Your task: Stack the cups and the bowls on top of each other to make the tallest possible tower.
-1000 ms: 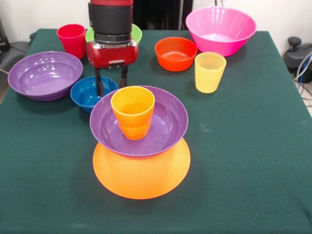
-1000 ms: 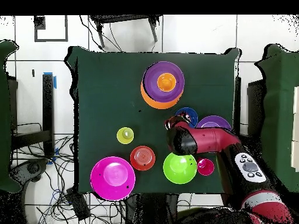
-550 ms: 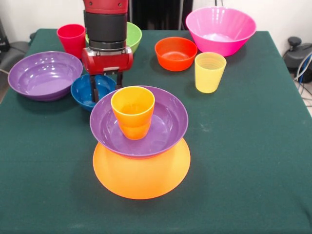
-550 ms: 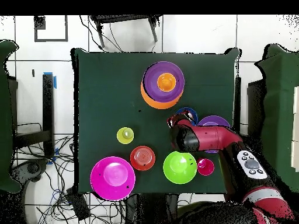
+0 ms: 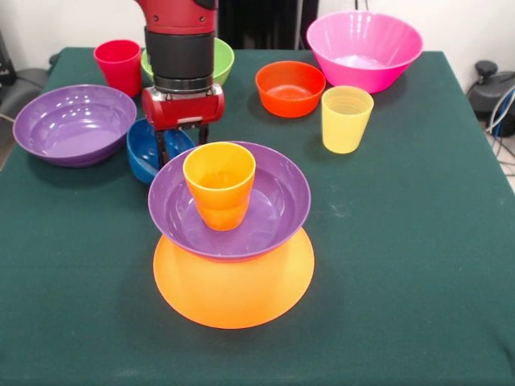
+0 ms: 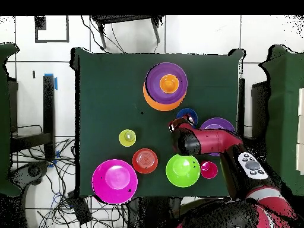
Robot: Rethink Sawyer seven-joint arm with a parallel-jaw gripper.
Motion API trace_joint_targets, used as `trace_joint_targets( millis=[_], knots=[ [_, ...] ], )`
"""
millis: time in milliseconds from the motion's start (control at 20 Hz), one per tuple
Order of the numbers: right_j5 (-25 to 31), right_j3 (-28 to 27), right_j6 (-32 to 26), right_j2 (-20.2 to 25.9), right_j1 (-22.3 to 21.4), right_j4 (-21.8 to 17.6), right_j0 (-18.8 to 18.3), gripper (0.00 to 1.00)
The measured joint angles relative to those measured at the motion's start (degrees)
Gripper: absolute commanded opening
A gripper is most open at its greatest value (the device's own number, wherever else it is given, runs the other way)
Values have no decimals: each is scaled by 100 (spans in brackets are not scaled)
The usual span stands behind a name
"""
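blue bowl [image 5: 147, 150] tilted, shifted right since earlier | tool [image 5: 182, 150] pressing against it | tower [image 5: 232, 233] just in front

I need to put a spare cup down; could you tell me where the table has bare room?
Bare cloth lies right of the tower, in front of the yellow cup, and along the near edge. The far-left corner, round the gripper and blue bowl, is crowded.

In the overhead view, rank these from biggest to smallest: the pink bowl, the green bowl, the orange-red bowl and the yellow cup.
Largest to smallest as they look from above:
1. pink bowl
2. green bowl
3. orange-red bowl
4. yellow cup
The arm covers part of the green bowl's rim, yet it clearly looks wider than the orange-red one.
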Motion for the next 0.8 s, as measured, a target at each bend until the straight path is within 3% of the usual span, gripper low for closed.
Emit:
trace_joint_targets(
  millis=[800],
  knots=[
    [0, 89, 0, -45, -311, -1, 46, 100]
  ],
)
